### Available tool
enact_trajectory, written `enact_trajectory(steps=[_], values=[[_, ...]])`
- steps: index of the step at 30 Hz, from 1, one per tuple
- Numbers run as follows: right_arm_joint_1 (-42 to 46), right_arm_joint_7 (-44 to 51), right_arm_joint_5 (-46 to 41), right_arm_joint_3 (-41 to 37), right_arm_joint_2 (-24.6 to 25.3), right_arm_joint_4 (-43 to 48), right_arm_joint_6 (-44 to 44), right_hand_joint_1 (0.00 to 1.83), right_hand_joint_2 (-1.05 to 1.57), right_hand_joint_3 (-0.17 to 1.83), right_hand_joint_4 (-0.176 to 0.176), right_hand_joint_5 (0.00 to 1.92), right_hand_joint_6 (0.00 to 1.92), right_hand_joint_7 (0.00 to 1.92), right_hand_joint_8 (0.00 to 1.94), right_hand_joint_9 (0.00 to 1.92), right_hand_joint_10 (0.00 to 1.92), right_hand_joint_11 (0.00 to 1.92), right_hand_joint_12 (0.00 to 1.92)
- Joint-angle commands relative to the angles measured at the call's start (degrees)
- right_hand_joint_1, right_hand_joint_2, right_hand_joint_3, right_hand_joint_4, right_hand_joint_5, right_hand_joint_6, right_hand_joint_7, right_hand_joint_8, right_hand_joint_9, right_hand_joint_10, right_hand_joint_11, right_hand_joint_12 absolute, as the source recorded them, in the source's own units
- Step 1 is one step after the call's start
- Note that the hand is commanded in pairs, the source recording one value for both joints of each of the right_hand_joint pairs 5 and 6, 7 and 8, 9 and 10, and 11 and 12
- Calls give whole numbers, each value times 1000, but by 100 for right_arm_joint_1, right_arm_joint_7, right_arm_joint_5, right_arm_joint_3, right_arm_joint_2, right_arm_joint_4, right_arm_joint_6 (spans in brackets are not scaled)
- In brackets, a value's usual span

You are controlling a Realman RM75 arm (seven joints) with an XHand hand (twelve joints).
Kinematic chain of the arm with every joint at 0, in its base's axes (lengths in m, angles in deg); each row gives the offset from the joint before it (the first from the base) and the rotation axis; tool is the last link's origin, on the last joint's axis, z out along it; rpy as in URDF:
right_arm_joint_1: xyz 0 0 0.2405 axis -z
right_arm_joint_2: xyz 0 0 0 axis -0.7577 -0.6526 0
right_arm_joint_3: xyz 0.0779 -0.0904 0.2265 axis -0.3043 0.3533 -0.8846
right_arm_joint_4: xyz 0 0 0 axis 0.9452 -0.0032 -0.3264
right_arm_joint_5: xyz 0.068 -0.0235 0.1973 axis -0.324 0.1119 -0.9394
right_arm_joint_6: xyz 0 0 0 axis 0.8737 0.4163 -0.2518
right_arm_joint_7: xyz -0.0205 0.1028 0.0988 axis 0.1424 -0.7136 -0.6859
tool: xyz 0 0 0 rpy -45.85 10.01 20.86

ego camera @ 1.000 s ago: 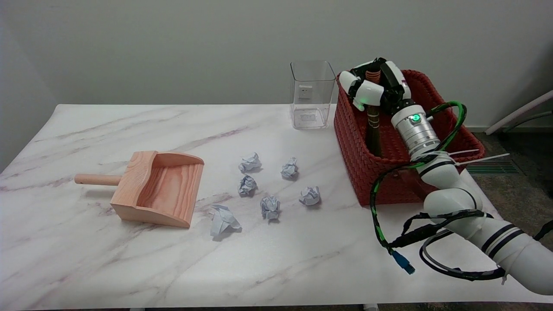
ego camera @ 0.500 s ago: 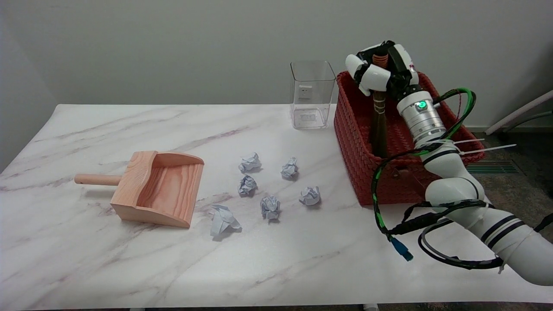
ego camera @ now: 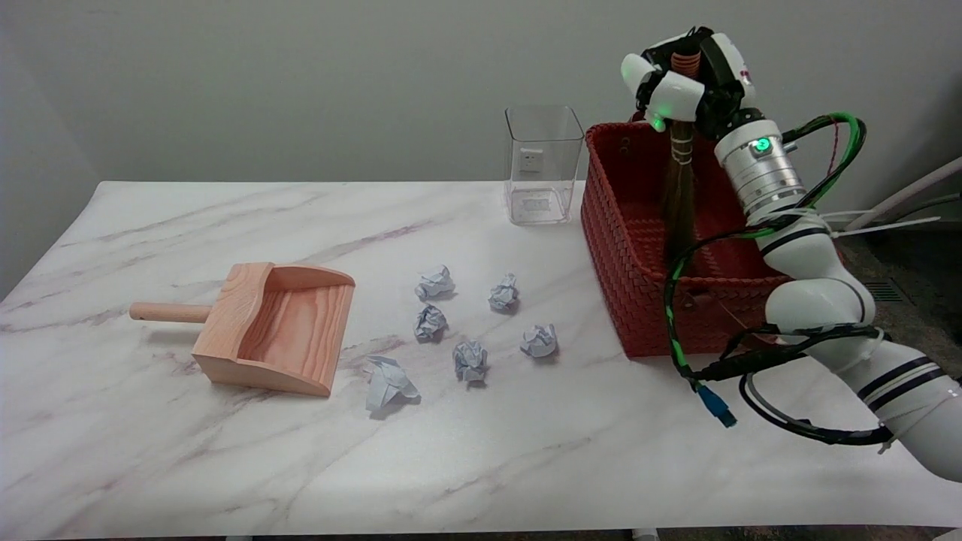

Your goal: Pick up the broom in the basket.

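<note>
Red woven basket (ego camera: 639, 300) walls ring the bristles of the broom (ego camera: 679, 195) that my right hand (ego camera: 688, 83) grips by its handle top, upright above the basket, with a clear bin (ego camera: 543, 161) beside and paper balls (ego camera: 470, 359) and dustpan (ego camera: 274, 327) well apart.

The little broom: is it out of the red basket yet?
Not quite. The right hand grips the broom upright by its handle, but the bristle tips hang inside the red basket.
</note>
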Motion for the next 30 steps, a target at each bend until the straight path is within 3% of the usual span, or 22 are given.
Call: enact_trajectory(steps=[1, 23, 30], values=[[-238, 34, -61, -892, -254, 987, -1642, 1117, 1110, 964, 0, 1920, 1920, 1920, 1920, 1920, 1920, 1838, 1838], [-921, 34, -2001, -946, -294, 1697, -1886, 1099, 1125, 1064, 0, 1920, 1920, 1920, 1920, 1920, 1920, 1857, 1857], [-858, 82, -1985, -881, -291, 1882, -1878, 1094, 1119, 1092, 0, 1920, 1920, 1920, 1920, 1920, 1920, 1865, 1865]])
